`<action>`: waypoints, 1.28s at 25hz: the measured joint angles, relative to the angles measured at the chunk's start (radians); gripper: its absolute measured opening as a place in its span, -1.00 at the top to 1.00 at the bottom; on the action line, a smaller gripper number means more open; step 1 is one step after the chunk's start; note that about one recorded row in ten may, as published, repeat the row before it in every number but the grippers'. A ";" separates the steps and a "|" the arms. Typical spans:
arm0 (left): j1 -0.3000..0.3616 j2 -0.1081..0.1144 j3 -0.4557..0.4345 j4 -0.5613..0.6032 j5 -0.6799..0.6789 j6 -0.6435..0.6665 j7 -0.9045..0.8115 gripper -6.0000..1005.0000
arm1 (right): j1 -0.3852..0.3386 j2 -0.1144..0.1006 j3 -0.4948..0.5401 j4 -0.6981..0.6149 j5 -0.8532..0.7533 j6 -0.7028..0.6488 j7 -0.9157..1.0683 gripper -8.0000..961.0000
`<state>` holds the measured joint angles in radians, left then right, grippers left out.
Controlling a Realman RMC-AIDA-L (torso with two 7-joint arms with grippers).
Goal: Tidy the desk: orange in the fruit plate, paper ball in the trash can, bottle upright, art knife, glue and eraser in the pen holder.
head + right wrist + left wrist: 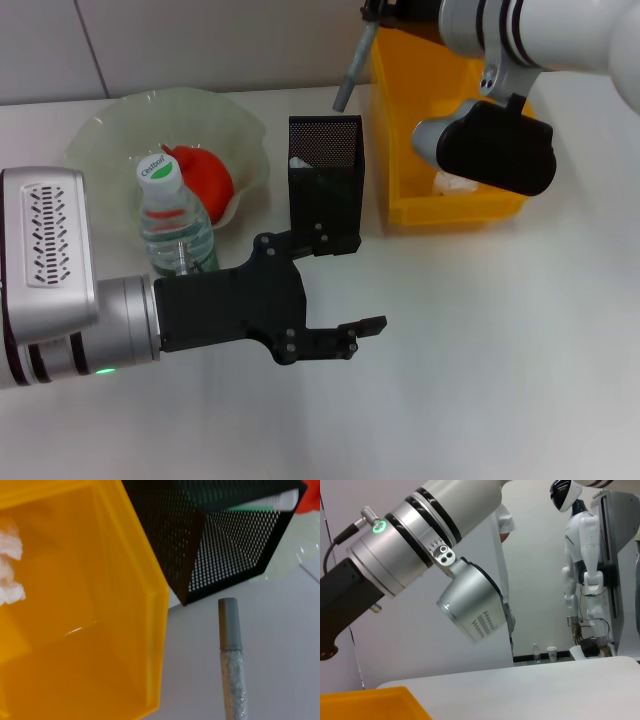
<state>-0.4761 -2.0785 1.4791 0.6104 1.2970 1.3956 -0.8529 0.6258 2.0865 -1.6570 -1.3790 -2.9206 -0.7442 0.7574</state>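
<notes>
Grey glue (pixel 352 70) hangs from right tool (pixel 374 14) behind pen holder (pixel 325 185).

Bright, even light from overhead; soft, faint shadows on the white desk (pixel 480 380) beside the pen holder (pixel 325 185). Mild glare on the fruit plate (pixel 100 130) rim. Blurred at close range in the right wrist view: trash can (pixel 75 605) wall. No obvious edge distortion.
</notes>
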 joint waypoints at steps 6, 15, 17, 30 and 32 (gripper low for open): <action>0.006 0.000 0.012 0.000 -0.009 -0.002 0.002 -0.62 | -0.007 0.001 -0.030 0.006 0.000 0.003 0.004 0.72; 0.010 0.000 0.027 0.000 -0.022 -0.005 0.009 -0.62 | -0.034 0.001 -0.044 0.006 0.000 0.026 0.002 0.72; 0.009 0.000 0.027 0.000 -0.022 -0.005 0.010 -0.62 | -0.039 0.002 -0.050 0.005 0.000 0.026 0.001 0.72; 0.012 -0.001 0.029 0.000 -0.024 -0.004 0.025 -0.62 | -0.025 0.005 -0.074 0.038 0.000 0.025 0.000 0.72; 0.013 -0.002 0.031 0.000 -0.026 -0.004 0.030 -0.62 | -0.020 0.006 -0.084 0.055 0.000 0.026 0.000 0.72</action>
<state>-0.4634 -2.0800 1.5103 0.6105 1.2714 1.3914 -0.8232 0.6058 2.0922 -1.7411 -1.3241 -2.9206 -0.7182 0.7577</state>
